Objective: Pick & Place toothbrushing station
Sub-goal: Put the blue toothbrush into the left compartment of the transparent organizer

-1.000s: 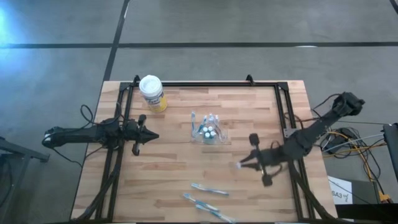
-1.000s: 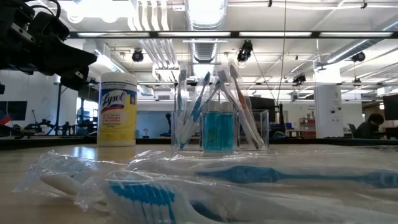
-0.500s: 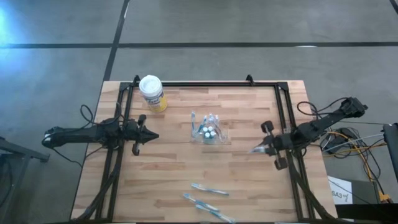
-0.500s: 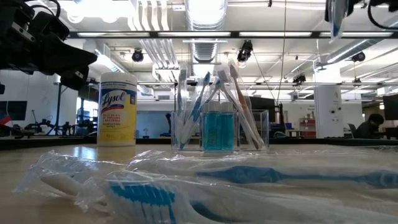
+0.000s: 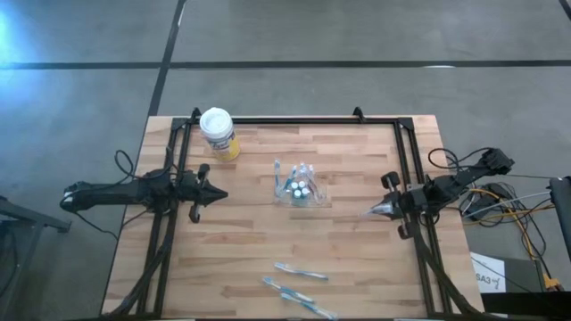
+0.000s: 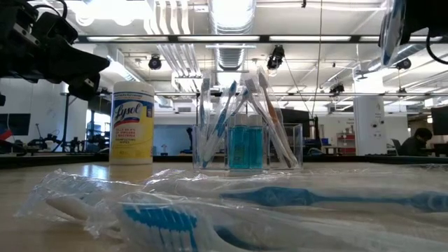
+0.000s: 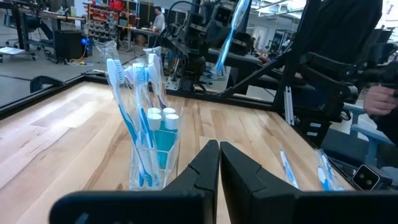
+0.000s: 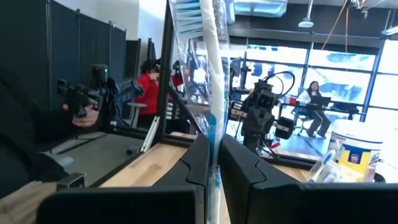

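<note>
A clear holder [image 5: 299,187] stands mid-table with several blue-and-white toothbrushes and a few white-capped tubes of blue liquid in it; it also shows in the low view [image 6: 246,143] and the left wrist view [image 7: 152,146]. Three wrapped toothbrushes [image 5: 299,283] lie near the table's near edge. My right gripper [image 5: 389,207] is to the right of the holder, raised, shut on one wrapped toothbrush [image 8: 208,68]. My left gripper [image 5: 212,194] is to the left of the holder, shut and empty [image 7: 219,163]. My right gripper pinches the wrapped toothbrush's handle [image 8: 212,140] between its two fingers, through the clear wrapper. The brush runs along the fingers, and its bristle end [image 8: 186,11] sticks out past the fingertips. The toothbrush [image 6: 394,28] is lifted well clear of the table.
A yellow canister with a white lid [image 5: 218,133] stands at the far left of the table. Dark frame rails [image 5: 406,169] run along the table's sides and far edge. People show in the room beyond the table.
My right gripper has gone slightly down and toward the table's right edge with the wrapped toothbrush, turning as it went. The toothbrush has come down a little but is still high above the table. My left arm has kept still.
</note>
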`<state>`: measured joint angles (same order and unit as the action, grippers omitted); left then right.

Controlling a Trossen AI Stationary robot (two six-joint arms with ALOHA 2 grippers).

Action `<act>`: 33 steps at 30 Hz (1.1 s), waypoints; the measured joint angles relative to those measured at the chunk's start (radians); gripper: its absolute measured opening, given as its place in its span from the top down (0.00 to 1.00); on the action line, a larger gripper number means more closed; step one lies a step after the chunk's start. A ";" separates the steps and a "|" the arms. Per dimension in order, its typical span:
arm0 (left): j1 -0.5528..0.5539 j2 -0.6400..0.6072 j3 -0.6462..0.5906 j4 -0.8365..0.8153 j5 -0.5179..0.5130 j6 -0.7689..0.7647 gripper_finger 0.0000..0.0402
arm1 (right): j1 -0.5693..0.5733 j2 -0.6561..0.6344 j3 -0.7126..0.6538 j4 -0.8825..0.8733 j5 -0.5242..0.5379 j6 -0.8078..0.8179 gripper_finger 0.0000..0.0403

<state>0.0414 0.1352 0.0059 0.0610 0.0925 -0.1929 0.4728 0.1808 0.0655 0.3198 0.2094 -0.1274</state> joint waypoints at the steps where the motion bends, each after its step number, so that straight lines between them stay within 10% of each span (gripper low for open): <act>1: 0.000 0.000 0.000 0.002 0.000 -0.003 0.95 | 0.000 -0.012 -0.008 0.002 0.001 0.001 0.96; 22: -0.001 0.003 0.002 0.115 -0.081 0.008 0.97 | -0.001 -0.063 -0.037 -0.020 0.152 -0.012 0.96; 33: 0.000 0.115 0.143 0.167 -0.236 0.100 0.97 | -0.003 0.112 -0.038 0.316 0.213 -0.120 0.96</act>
<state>0.0414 0.2499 0.1491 0.2283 -0.1436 -0.0933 0.4703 0.2932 0.0277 0.6358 0.4221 -0.2478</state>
